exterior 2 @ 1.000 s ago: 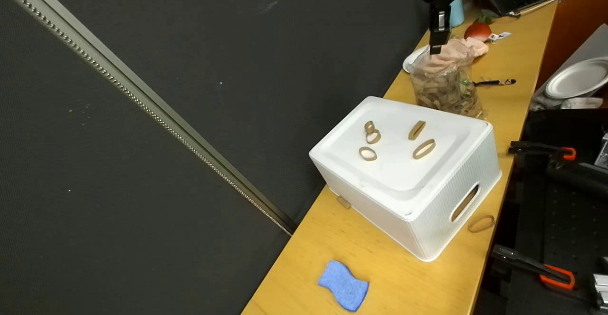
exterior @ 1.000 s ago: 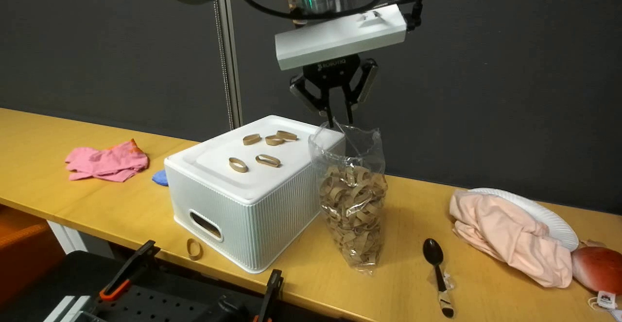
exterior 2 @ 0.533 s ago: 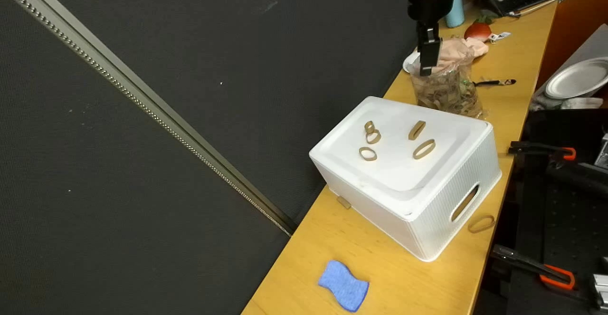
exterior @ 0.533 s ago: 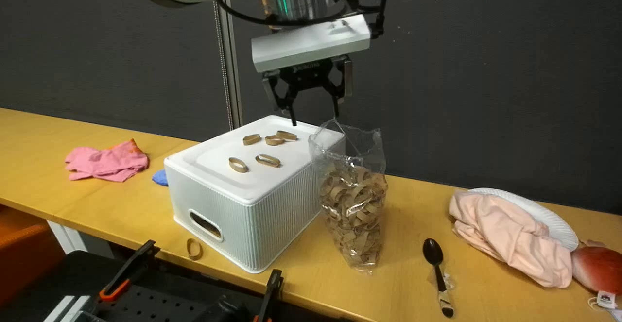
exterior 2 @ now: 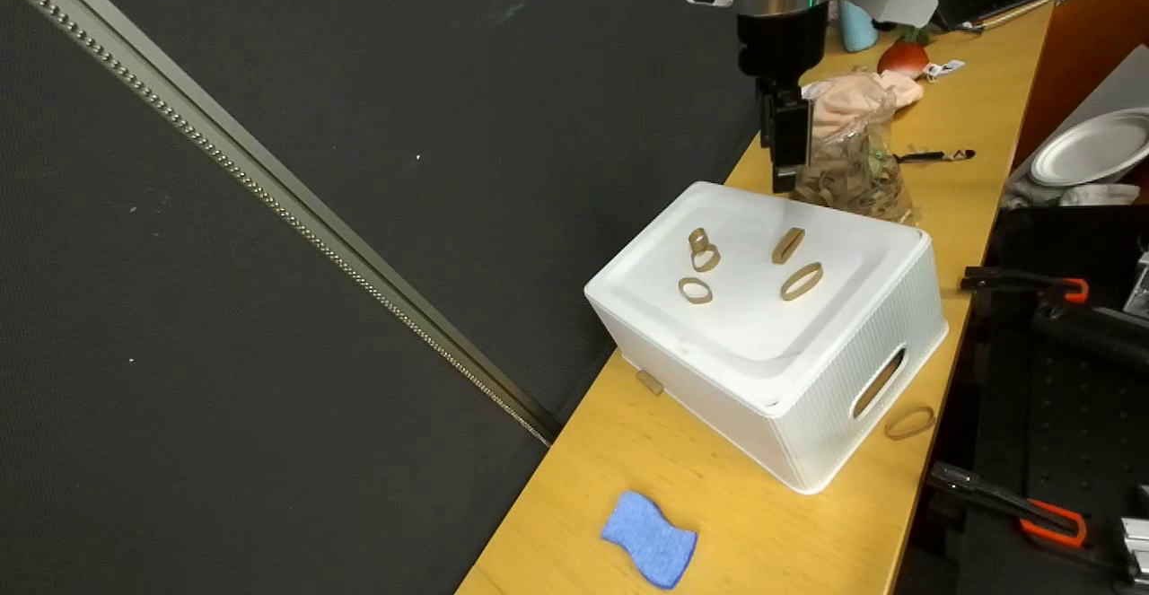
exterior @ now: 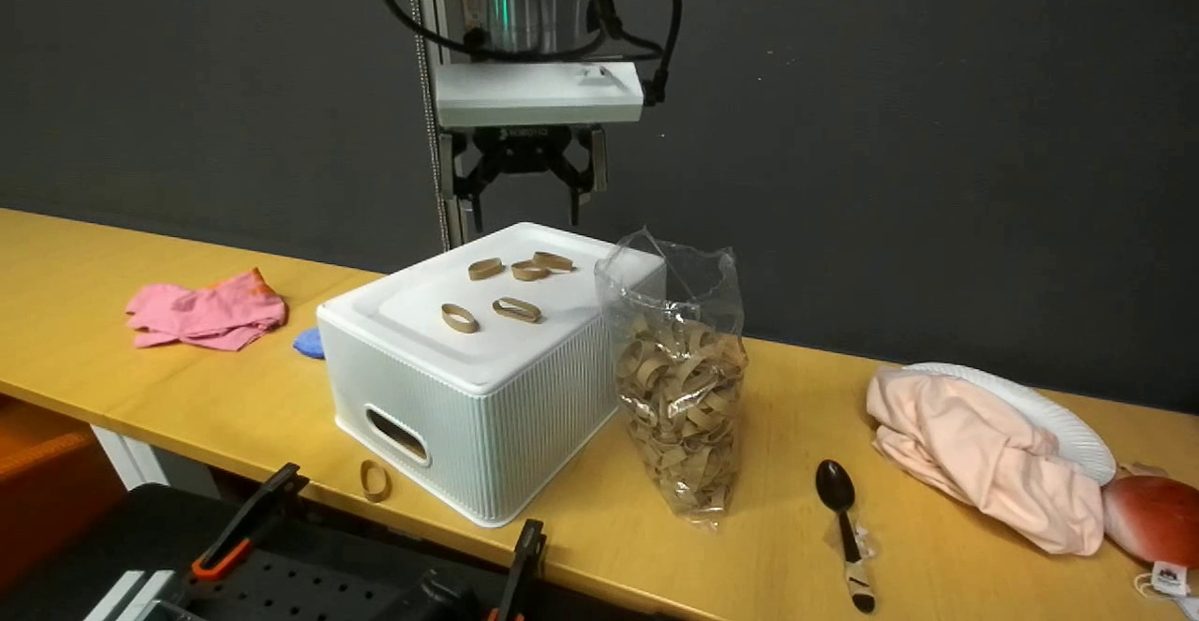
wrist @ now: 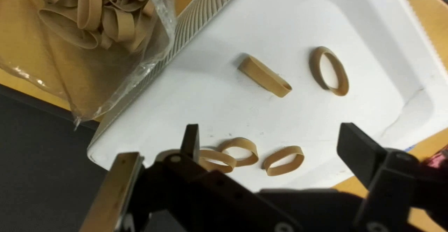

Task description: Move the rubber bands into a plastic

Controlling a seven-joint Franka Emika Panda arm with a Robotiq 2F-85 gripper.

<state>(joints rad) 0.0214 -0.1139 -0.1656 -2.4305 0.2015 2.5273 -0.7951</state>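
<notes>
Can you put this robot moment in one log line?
tool: open, empty, above white box | rubber bands: five on box, many in plastic bag

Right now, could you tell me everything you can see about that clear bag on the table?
The bag looks like thin, crinkly, see-through plastic with shiny creases. It stands upright on the table, next to the box, its mouth open and its rim uneven, rising to a peak. Tan bands fill the lower part; the upper part is bare film. I can't tell whether its side touches the box. The tool is apart from it.
</notes>
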